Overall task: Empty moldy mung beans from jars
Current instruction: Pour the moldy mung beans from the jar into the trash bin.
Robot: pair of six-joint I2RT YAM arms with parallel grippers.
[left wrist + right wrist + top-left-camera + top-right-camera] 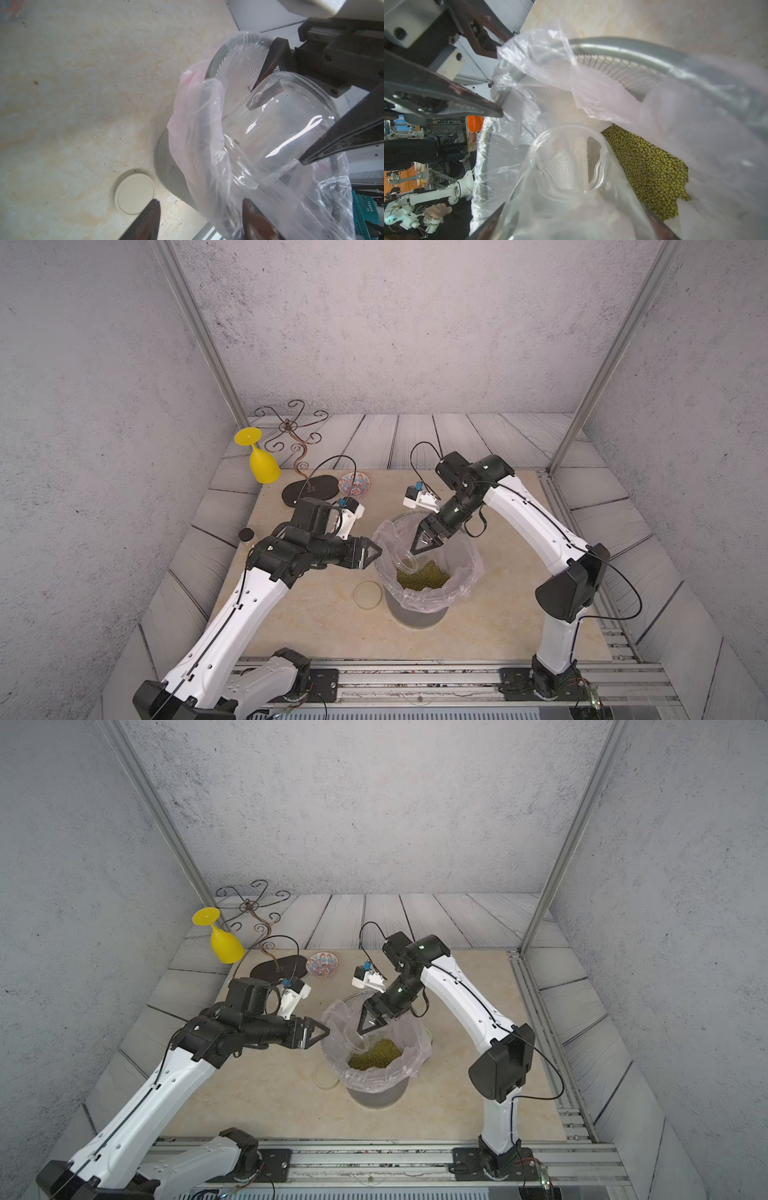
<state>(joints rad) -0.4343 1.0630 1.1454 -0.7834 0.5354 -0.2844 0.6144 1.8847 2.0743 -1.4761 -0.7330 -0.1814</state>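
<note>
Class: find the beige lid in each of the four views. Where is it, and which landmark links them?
Top view: beige lid flat on the table beside the grey bin.
Top view: same place, beside the bin.
Left wrist: on the table by the bin's mesh wall.
Right wrist: not in view.
Shared landmark: the grey bin.

Olive-green mung beans [422, 574] – clear glass jar [291, 124], grey mesh bin [415, 614], pinkish see-through liner [467, 572]. Beige lid [368, 594]. Far edge of the cream marbled table [498, 614] – yellow goblet [259, 460], red-blue patterned bowl [354, 484].
</note>
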